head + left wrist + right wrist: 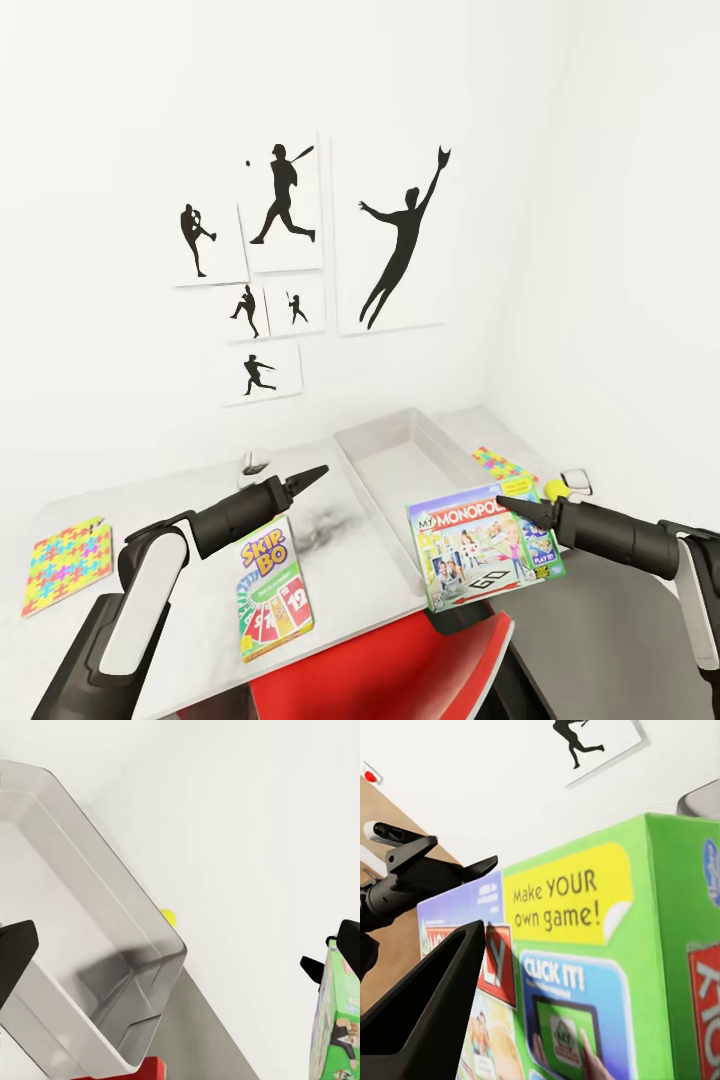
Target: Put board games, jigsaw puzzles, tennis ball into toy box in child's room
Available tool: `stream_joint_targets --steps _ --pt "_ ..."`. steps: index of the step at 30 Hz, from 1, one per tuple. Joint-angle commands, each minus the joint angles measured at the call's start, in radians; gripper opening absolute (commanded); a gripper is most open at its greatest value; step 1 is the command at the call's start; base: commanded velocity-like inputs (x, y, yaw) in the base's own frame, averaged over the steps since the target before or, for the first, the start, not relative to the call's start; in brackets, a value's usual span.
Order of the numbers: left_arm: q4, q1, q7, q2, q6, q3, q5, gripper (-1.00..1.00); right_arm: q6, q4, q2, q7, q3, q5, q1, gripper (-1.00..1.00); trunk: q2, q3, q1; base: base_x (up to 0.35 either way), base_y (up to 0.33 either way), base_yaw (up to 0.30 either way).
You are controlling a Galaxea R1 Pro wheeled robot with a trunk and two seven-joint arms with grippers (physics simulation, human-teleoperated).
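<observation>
Green Monopoly box (485, 545), red-and-green Skip-Bo box (270, 590), multicoloured jigsaw puzzle (65, 565), pale grey toy box (400, 465).

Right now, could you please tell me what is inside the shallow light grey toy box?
The grey toy box looks empty where visible. The green Monopoly game box held by the right gripper covers its near corner.

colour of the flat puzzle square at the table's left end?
Multicoloured flat jigsaw square: yellow, pink, green, blue, orange pieces. Head view.

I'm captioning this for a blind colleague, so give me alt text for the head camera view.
The right gripper holds a green Monopoly game box at the near rim of a shallow light grey open toy box on a pale grey table. The left gripper hovers over a Skip-Bo game box; a multicoloured jigsaw square lies far left.
</observation>
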Motion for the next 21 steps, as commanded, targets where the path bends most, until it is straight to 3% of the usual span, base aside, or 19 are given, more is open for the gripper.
stream_joint_targets --steps 1,9,11,13,14,15,17,21 --pt "0.000 -0.001 -0.002 0.001 0.003 0.001 0.000 1.00 0.009 0.000 -0.003 0.003 -0.001 -0.002 -0.001 -1.00 -0.002 -0.002 0.001 0.000 0.000 0.000" --pt "0.001 0.000 -0.006 0.008 0.003 0.007 0.000 1.00 0.022 0.013 -0.033 0.002 -0.008 0.000 -0.033 -1.00 -0.002 -0.002 0.001 0.000 0.000 0.000" --pt "0.002 0.001 -0.008 0.011 0.003 0.013 0.002 1.00 0.022 0.044 -0.048 -0.002 -0.007 0.003 -0.091 -1.00 -0.002 -0.002 0.001 0.000 0.000 0.000" --pt "0.004 0.001 -0.010 0.011 0.004 0.035 0.004 1.00 0.022 0.174 -0.064 -0.014 0.014 0.006 -0.232 -1.00 -0.002 -0.002 0.001 0.000 0.000 0.000" --pt "0.004 0.001 -0.010 0.011 0.004 0.035 0.004 1.00 0.022 0.174 -0.064 -0.014 0.014 0.006 -0.232 -1.00 -0.002 -0.002 0.001 0.000 0.000 0.000" --pt "0.004 0.001 -0.011 0.011 0.005 0.045 0.004 1.00 0.022 0.246 -0.068 -0.018 0.034 0.007 -0.291 -1.00 -0.002 -0.002 0.001 0.000 0.000 0.000" --pt "0.006 0.002 -0.012 0.010 0.005 0.066 0.005 1.00 0.022 0.424 -0.075 -0.023 0.092 0.009 -0.428 -1.00 -0.002 -0.002 0.001 0.000 0.000 0.000" --pt "0.007 0.002 -0.016 0.010 0.007 0.106 0.010 1.00 0.022 0.833 -0.075 -0.031 0.250 0.012 -0.717 -1.00 -0.002 -0.002 0.001 0.000 0.000 0.000"
